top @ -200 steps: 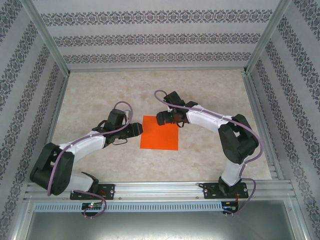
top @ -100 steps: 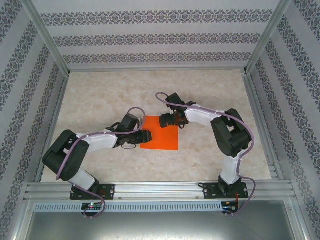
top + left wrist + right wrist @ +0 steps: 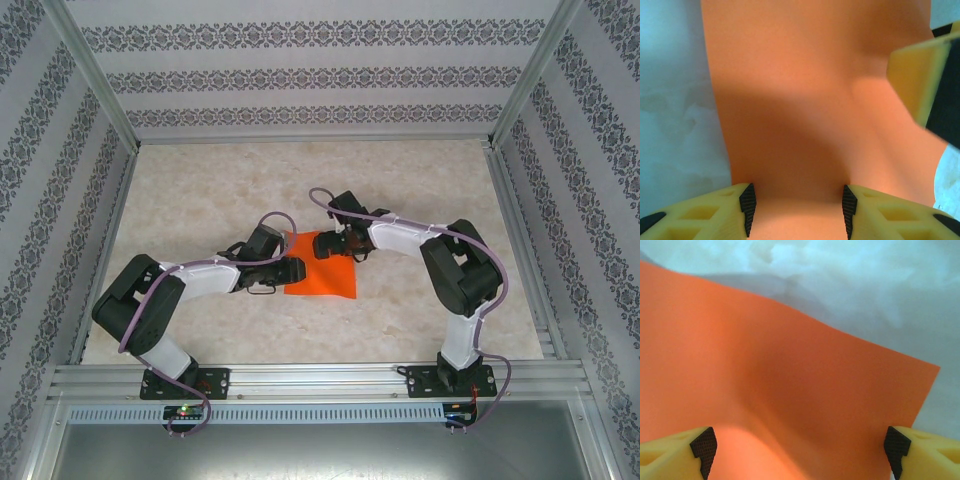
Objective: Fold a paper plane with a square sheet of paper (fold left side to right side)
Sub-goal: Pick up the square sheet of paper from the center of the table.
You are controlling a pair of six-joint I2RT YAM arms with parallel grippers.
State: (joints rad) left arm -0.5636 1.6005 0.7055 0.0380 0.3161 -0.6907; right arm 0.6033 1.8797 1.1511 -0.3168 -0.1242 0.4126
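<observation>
now: both grippers at the orange sheet, mid-table

the square sheet of paper point(image 3: 330, 278) is lying on the marbled table point(image 3: 200, 180), about mid-table, between the two arms. the left gripper point(image 3: 291, 268) is sitting over the sheet's left edge. the right gripper point(image 3: 330, 244) is sitting over its far edge, about midway along. the two are near each other but apart.

left wrist view: the jaws are standing partly apart with a moderate gap. orange is showing between the pads point(image 3: 747, 205), nothing pinched. a yellow finger point(image 3: 917, 75) of the other arm is showing at upper right.

right wrist view: the jaws are standing wide and gripping nothing. the sheet is humping up softly between them, not lying flat. cannot tell whether the tips are touching the paper.
</observation>
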